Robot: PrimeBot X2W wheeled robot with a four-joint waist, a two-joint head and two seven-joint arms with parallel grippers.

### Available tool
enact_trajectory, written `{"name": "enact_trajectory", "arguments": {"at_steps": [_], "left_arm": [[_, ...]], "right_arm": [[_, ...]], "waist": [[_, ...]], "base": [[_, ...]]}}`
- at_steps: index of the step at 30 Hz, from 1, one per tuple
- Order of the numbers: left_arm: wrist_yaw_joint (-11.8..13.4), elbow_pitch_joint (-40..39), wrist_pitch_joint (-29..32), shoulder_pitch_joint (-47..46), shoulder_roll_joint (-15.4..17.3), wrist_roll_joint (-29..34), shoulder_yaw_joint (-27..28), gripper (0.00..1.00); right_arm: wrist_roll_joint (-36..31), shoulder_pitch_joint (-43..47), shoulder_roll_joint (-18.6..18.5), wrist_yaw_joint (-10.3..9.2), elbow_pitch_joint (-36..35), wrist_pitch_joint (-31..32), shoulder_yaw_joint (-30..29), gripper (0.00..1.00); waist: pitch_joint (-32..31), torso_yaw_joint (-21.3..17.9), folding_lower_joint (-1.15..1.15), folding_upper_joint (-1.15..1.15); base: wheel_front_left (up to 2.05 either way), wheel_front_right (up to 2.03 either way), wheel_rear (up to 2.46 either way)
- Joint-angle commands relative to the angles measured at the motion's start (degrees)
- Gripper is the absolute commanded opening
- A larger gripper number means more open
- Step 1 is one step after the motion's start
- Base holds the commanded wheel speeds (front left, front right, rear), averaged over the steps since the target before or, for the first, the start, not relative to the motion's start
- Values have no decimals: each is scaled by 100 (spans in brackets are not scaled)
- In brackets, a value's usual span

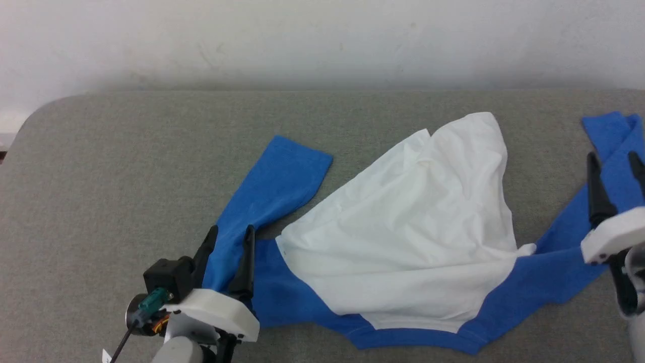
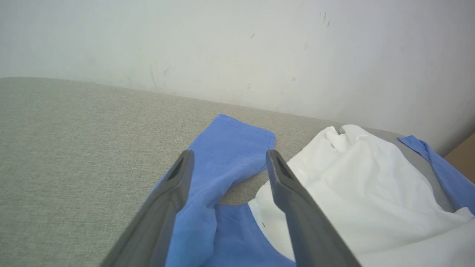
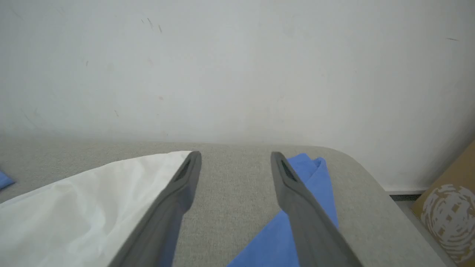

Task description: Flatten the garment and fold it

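The garment [image 1: 403,227] lies rumpled on the grey padded table [image 1: 126,166], its white body panel bunched up in the middle. One blue sleeve [image 1: 282,176] stretches to the left, the other blue sleeve [image 1: 612,151] to the far right. My left gripper [image 1: 230,237] is open over the left sleeve's base, fingers either side of the blue cloth [image 2: 222,159] and nothing pinched. At the right edge my right gripper [image 1: 615,159] is open above the right sleeve [image 3: 308,174], with bare table showing between its fingers.
A pale wall [image 1: 322,40] runs close behind the table's far edge. The table's rounded corner [image 3: 356,167] lies just right of my right gripper, with a brown cardboard box [image 3: 449,215] on the floor beyond it. Bare grey surface spreads to the left of the garment.
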Motion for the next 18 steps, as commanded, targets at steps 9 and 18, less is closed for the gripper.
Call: {"name": "enact_trajectory", "arguments": {"at_steps": [9,18], "left_arm": [[-175,-181,440,-141,255,81,-265,100],[-887,156,2377,-1818,450,-68,-884,100]], "right_arm": [[550,1855,785,-12,-2171,175,181,100],[226,2011,1267,-12,-3165,499,280,100]], "waist": [[39,-524,2,0],[738,-1137,2,0]], "base": [[0,0,0],[0,0,0]]}}
